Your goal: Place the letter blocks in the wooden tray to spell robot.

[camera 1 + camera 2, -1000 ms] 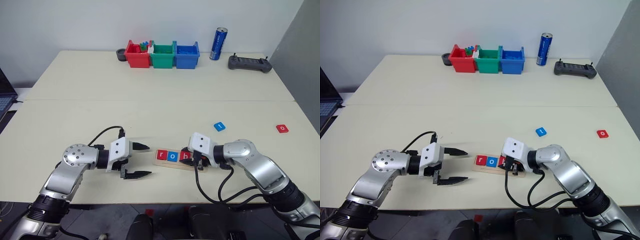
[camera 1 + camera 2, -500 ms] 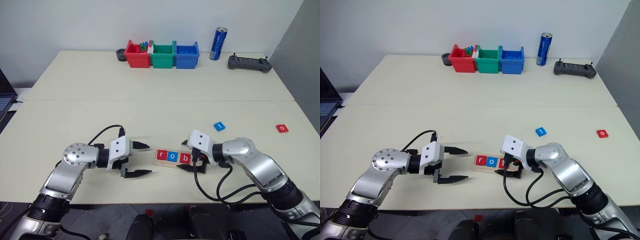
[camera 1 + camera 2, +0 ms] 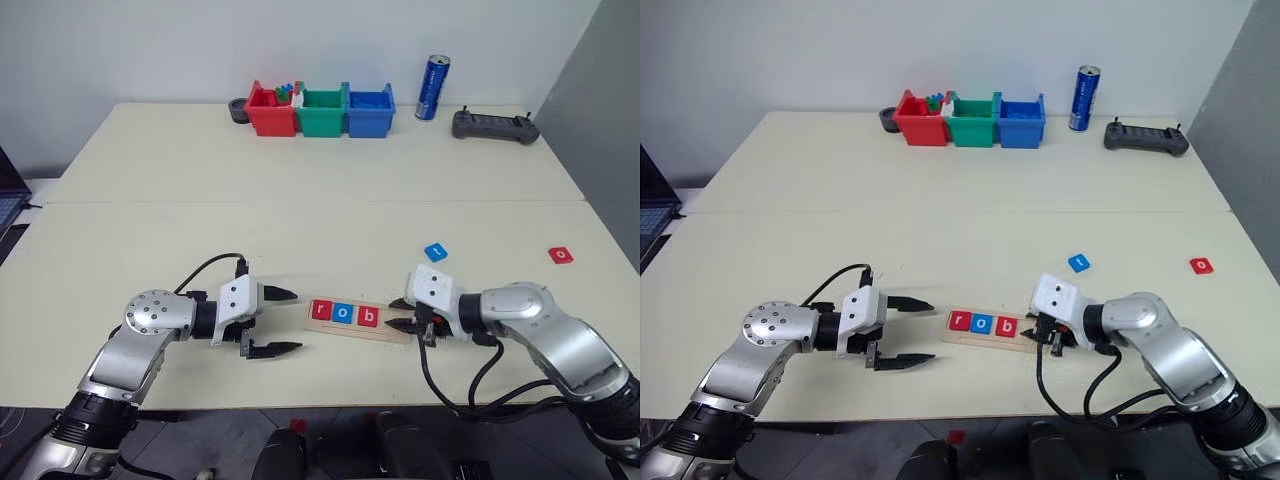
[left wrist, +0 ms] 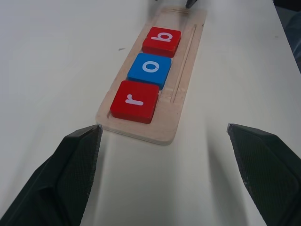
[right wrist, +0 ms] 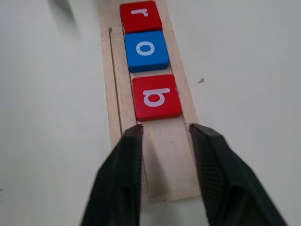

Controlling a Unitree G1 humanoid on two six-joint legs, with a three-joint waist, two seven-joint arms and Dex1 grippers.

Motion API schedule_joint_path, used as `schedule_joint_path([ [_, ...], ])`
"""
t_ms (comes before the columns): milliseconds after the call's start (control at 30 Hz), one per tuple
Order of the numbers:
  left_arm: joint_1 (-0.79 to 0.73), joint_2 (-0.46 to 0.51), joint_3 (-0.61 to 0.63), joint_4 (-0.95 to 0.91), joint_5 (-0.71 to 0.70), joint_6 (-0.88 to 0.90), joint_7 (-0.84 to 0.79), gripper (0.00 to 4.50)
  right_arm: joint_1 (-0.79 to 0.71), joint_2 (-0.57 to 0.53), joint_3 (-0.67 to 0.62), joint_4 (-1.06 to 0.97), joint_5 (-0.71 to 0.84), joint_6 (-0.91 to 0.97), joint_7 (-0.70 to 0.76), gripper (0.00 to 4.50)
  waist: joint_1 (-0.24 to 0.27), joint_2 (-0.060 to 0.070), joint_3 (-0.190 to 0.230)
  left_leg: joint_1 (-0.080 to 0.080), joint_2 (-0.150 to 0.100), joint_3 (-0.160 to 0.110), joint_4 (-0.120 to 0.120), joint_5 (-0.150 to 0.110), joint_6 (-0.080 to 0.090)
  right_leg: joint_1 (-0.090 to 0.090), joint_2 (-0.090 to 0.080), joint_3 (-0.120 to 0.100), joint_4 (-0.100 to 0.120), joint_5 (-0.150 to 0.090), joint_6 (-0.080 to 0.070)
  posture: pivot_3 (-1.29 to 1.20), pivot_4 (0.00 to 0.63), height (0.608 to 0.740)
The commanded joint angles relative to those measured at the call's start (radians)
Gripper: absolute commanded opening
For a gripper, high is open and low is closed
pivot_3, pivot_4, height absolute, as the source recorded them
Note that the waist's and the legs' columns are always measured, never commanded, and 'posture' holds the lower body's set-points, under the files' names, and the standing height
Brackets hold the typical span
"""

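The wooden tray (image 3: 392,329) lies near the table's front edge. In it three letter blocks sit side by side: red r (image 3: 322,311), blue o (image 3: 345,313) and red b (image 3: 368,317). The tray's right end is bare. A blue block (image 3: 435,251) and a red block (image 3: 561,254) lie loose on the table to the right. My right gripper (image 3: 393,314) hovers at the tray's bare right end, just right of the b (image 5: 156,96), fingers a little apart and holding nothing. My left gripper (image 3: 297,320) stands wide open just left of the tray (image 4: 183,70), empty.
At the table's far edge stand a red bin (image 3: 272,112), a green bin (image 3: 325,112) and a blue bin (image 3: 370,110), with a small dark round pot (image 3: 238,108) to their left. A blue can (image 3: 432,87) and a black controller (image 3: 494,126) sit further right.
My right gripper opened off the red b, left it in the tray, drew back to the right and narrowed its fingers. The left gripper stayed put.
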Motion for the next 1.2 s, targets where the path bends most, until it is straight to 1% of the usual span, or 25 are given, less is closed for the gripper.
schedule_joint_path([
  [33, -0.017, 0.006, 0.022, -0.019, -0.008, -0.008, 0.005, 4.5, -0.017, -0.009, 0.016, 0.002, -0.021, -0.038, 0.012, 0.16, 0.001, 0.0, 0.0, 0.0, 0.0, 0.0, 0.0, 0.0, 0.0, 0.0, 0.0, 0.0, 0.0, 0.0, 0.0, 0.0, 0.15, 0.74],
  [67, -0.016, 0.008, 0.022, -0.019, -0.008, -0.008, 0.005, 4.5, -0.02, -0.01, 0.025, 0.004, -0.024, -0.041, 0.018, 0.07, 0.002, 0.0, 0.0, 0.0, 0.0, 0.0, 0.0, 0.0, 0.0, 0.0, 0.0, 0.0, 0.0, 0.0, 0.0, 0.0, 0.15, 0.74],
  [267, -0.016, 0.007, 0.022, -0.014, -0.008, -0.012, 0.007, 4.5, -0.048, -0.016, 0.105, 0.048, -0.102, -0.082, 0.034, 0.07, 0.003, 0.0, 0.0, 0.0, 0.0, 0.0, 0.0, 0.0, 0.0, 0.0, 0.0, 0.0, 0.0, 0.0, 0.0, 0.0, 0.15, 0.74],
  [333, -0.015, 0.005, 0.021, -0.01, -0.008, -0.016, 0.007, 4.5, -0.066, 0.007, 0.119, 0.063, -0.118, -0.086, 0.026, 0.07, 0.002, 0.0, 0.0, 0.0, 0.0, 0.0, 0.0, 0.0, 0.0, 0.0, 0.0, 0.0, 0.0, 0.0, 0.0, 0.0, 0.15, 0.74],
  [533, -0.014, 0.001, 0.018, 0.004, -0.004, -0.031, 0.006, 4.5, -0.111, 0.065, 0.132, 0.088, -0.131, -0.088, 0.027, 0.07, 0.003, 0.0, 0.0, 0.0, 0.0, 0.0, 0.0, 0.0, 0.0, 0.0, 0.0, 0.0, 0.0, 0.0, -0.001, 0.0, 0.15, 0.74],
  [833, -0.026, -0.008, 0.004, -0.023, -0.006, -0.01, 0.017, 4.5, -0.141, 0.107, 0.143, 0.115, -0.155, -0.105, 0.022, 0.07, 0.003, 0.0, 0.0, -0.001, 0.0, 0.0, 0.0, 0.0, 0.0, 0.0, -0.001, 0.0, 0.0, 0.0, -0.001, 0.0, 0.15, 0.74],
  [933, -0.033, -0.005, 0.007, -0.035, -0.009, 0.007, 0.018, 4.5, -0.132, 0.084, 0.1, 0.081, -0.131, -0.094, 0.041, 0.07, 0.003, 0.0, 0.0, -0.001, 0.0, 0.0, 0.0, 0.0, 0.0, 0.0, -0.001, 0.0, 0.0, 0.0, -0.001, 0.0, 0.15, 0.74],
  [1067, -0.026, -0.001, 0.013, -0.05, -0.012, 0.02, 0.02, 4.5, -0.068, 0.023, 0.013, -0.074, -0.017, -0.017, 0.101, 0.07, 0.005, 0.0, 0.0, -0.001, 0.0, -0.001, 0.0, 0.0, 0.0, 0.0, -0.001, -0.001, 0.0, 0.0, -0.001, 0.0, 0.15, 0.74],
  [1200, -0.026, -0.003, 0.014, -0.046, -0.011, 0.02, 0.017, 4.5, 0.023, -0.053, 0.019, -0.157, 0.002, -0.006, 0.12, 0.07, 0.005, 0.0, 0.0, -0.001, 0.0, -0.001, 0.0, 0.0, 0.0, 0.0, -0.001, -0.001, 0.0, 0.0, -0.001, 0.0, 0.15, 0.74],
])
